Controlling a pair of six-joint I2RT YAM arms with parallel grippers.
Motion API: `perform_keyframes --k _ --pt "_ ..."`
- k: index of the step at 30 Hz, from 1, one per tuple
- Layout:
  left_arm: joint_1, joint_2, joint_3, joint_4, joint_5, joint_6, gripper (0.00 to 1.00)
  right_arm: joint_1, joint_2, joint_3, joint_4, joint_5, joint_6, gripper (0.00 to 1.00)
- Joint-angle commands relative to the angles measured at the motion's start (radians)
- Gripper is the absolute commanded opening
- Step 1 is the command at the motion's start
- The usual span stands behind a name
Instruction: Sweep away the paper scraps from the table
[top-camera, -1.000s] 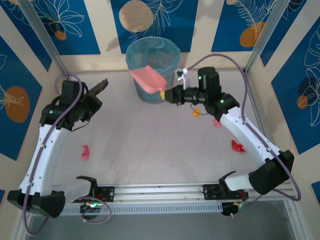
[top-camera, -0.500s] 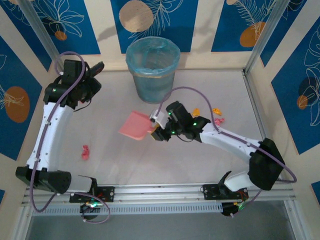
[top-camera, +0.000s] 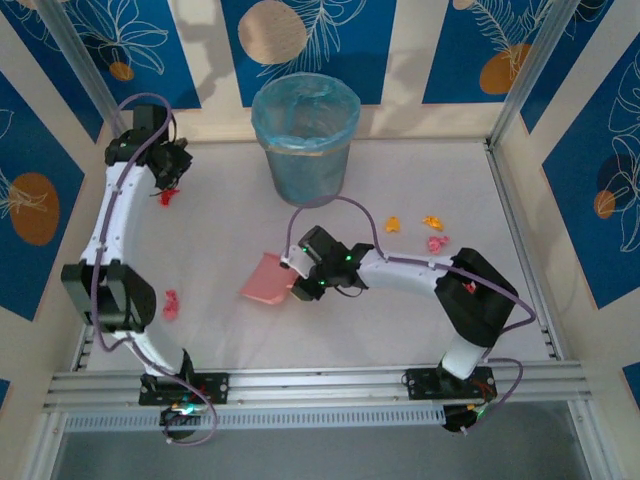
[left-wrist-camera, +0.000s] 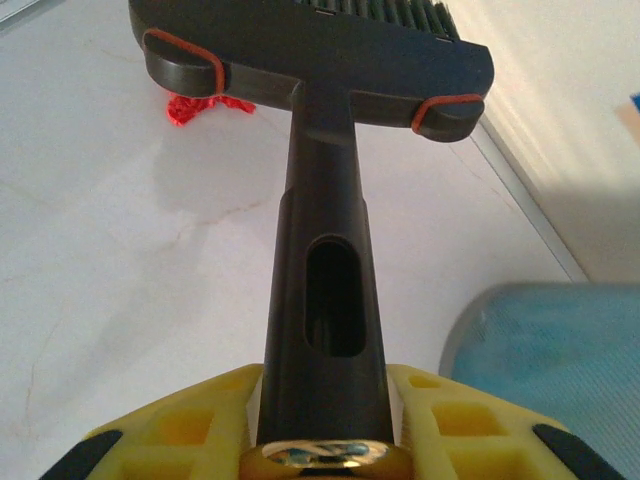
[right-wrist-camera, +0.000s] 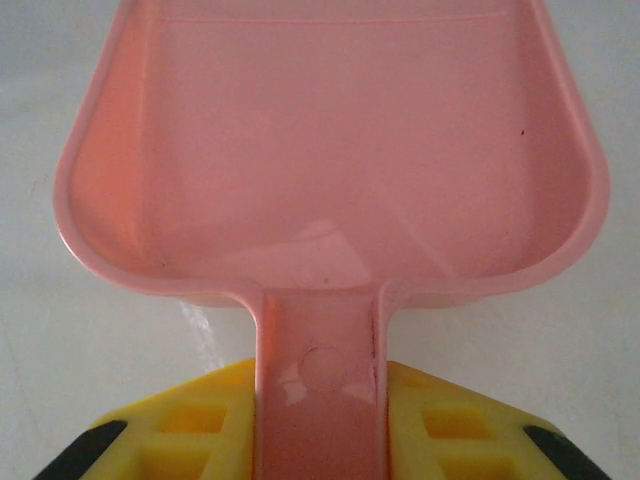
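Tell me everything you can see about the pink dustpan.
The pink dustpan looks like glossy plastic: a shallow scoop with raised walls, an open front edge and a short flat handle. It is empty. The right gripper is shut on the handle, holding it near the middle of the table, mouth facing left.

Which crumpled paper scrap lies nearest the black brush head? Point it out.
The red crumpled scrap in the far-left corner, right at the black brush; the others lie far off.

No text, label, brand or number can be read on the table (top-camera: 350, 340) or elsewhere
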Motion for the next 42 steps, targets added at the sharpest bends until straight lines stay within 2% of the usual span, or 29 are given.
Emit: perform_keyframes --k 1,8,16,23,36,42 --pt "0.068 0.052 0.049 0.035 0.036 -0.004 0.0 0.025 0.021 0.028 0.013 0.046 0.04 0.0" --pt "0.136 0.177 0.127 -0.006 0.084 0.05 0.0 0.04 0.077 0.057 0.004 0.085 0.068 0.0" --pt "0.156 0.274 0.211 -0.011 0.138 0.04 0.0 0.054 0.118 0.092 -0.009 0.078 0.089 0.0" --pt "0.156 0.352 0.3 -0.055 0.131 0.036 0.0 0.057 0.113 0.097 -0.019 0.066 0.129 0.0" --pt "0.155 0.405 0.332 -0.083 0.175 0.03 0.0 0.073 0.079 0.067 -0.013 0.078 0.18 0.0" --pt "0.145 0.38 0.294 -0.086 0.203 0.023 0.0 0.091 0.071 0.045 -0.011 0.097 0.209 0.0"
